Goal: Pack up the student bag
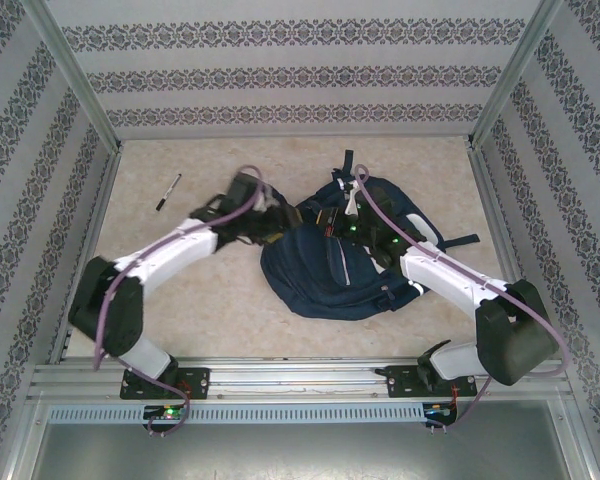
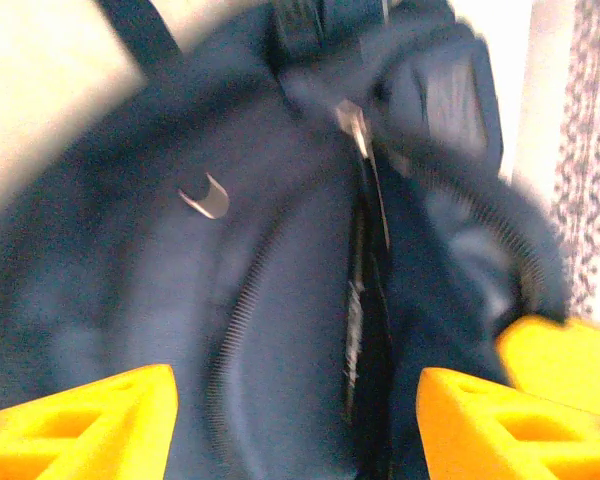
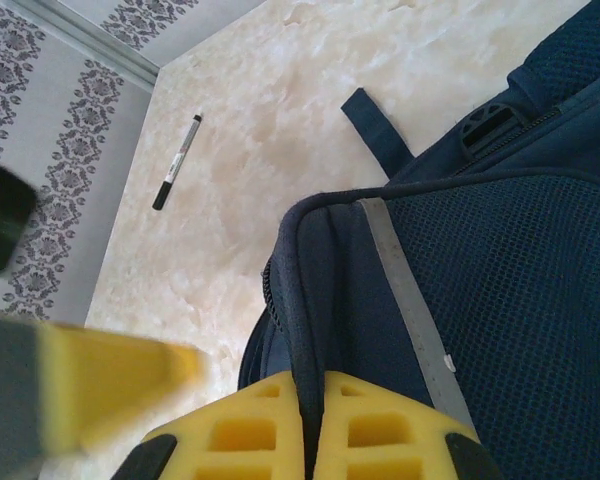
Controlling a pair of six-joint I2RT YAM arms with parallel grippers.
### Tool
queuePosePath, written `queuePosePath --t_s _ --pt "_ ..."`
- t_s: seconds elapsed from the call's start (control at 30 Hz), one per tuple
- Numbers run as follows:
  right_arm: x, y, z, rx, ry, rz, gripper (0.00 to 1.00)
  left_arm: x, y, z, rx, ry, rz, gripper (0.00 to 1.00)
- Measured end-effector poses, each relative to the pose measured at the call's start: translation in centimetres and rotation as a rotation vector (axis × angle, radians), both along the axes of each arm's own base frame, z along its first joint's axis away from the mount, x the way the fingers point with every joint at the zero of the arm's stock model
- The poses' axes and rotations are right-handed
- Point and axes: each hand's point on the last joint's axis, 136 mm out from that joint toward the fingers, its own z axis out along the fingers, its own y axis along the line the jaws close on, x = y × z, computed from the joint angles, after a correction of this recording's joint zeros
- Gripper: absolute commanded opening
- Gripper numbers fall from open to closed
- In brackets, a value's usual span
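The student bag (image 1: 325, 268), a navy-blue backpack, lies in the middle of the table. My right gripper (image 3: 310, 410) is shut on a fold of the bag's upper rim (image 3: 315, 290), next to a grey stripe and mesh panel. At the bag's left side, my left gripper (image 1: 272, 222) stands open. In the blurred left wrist view its yellow fingers (image 2: 90, 420) are spread wide over the bag (image 2: 280, 300), with nothing pinched between them. A zipper track and a dark opening (image 2: 365, 300) run down the fabric ahead of them.
A black pen (image 1: 168, 191) lies on the pale table to the far left of the bag, also visible as the pen (image 3: 177, 162) in the right wrist view. A dark strap (image 3: 375, 125) trails from the bag onto the table. Patterned walls enclose the table (image 1: 430, 330) on three sides.
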Motion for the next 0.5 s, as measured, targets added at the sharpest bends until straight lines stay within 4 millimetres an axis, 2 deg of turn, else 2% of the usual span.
queuePosePath --t_s 0.1,0.13,0.2,0.23,0.27,0.33,0.4,0.5 --pt "0.0 -0.1 -0.1 -0.005 -0.004 0.002 0.0 1.1 6.1 1.8 0.078 -0.041 0.103 0.67" --pt "0.0 -0.1 -0.1 -0.008 -0.006 0.004 0.0 0.9 7.4 1.8 0.114 -0.032 0.112 0.68" --pt "0.0 -0.1 -0.1 -0.013 -0.011 0.008 0.0 0.8 8.9 1.3 0.157 -0.015 0.118 0.69" --pt "0.0 0.0 -0.1 -0.015 -0.013 0.012 0.0 0.9 10.2 0.7 0.194 0.015 0.11 0.71" --pt "0.0 0.0 -0.1 -0.019 -0.017 0.018 0.0 1.8 12.3 0.5 0.234 0.045 0.106 0.71" --pt "-0.1 0.0 -0.1 -0.024 -0.024 0.027 0.0 7.3 18.4 0.4 0.308 0.018 0.181 0.71" --pt "-0.2 0.1 -0.1 -0.025 -0.025 0.034 0.0 11.8 25.0 -1.3 0.398 0.016 0.248 0.72" --pt "-0.3 0.2 -0.1 -0.022 -0.022 0.042 0.0 14.4 31.2 -5.5 0.521 0.085 0.249 0.73"
